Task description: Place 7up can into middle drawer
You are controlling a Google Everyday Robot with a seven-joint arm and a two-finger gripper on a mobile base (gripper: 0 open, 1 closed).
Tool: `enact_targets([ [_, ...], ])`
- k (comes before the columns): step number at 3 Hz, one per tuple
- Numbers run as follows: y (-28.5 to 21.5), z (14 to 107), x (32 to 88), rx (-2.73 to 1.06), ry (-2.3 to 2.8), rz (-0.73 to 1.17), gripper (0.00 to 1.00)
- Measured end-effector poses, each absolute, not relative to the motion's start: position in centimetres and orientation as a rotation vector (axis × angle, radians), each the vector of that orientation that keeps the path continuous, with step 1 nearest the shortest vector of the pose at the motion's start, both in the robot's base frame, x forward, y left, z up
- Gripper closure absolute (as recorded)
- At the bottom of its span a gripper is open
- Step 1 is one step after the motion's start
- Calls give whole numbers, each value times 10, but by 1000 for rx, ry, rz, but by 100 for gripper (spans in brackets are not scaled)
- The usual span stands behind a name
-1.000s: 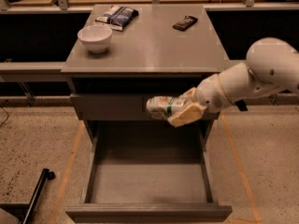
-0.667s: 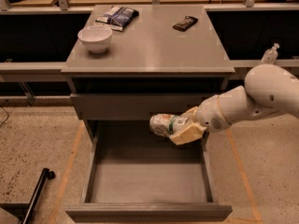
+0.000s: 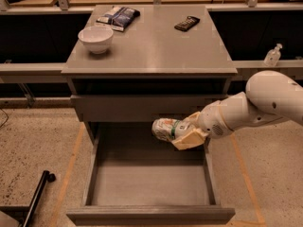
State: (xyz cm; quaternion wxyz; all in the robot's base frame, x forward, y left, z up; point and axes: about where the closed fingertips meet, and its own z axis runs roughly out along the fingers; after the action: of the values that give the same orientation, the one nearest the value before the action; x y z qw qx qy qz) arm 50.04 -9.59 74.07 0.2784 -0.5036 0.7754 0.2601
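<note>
Above the pulled-out middle drawer (image 3: 147,188), a flat-floored grey tray, the gripper (image 3: 183,134) hangs with its tan jaws clenched round the 7up can (image 3: 164,128). That dented whitish cylinder lies sideways, a green band showing, lettering unreadable.

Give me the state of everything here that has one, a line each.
claw: shut on the 7up can, over the rear of the middle drawer.
7up can: held on its side, off the drawer floor.
middle drawer: pulled open.
top drawer: closed.
white bowl: upright on the cabinet top.
</note>
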Motion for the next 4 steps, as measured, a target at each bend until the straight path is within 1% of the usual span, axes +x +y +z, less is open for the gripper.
enact_targets([
  [1, -94, 741, 497, -1335, 2037, 726, 100],
  [2, -80, 724, 503, -1281, 1955, 822, 100],
  [3, -64, 686, 513, -1243, 1939, 907, 100],
  [4, -48, 644, 517, -1257, 1976, 951, 100],
])
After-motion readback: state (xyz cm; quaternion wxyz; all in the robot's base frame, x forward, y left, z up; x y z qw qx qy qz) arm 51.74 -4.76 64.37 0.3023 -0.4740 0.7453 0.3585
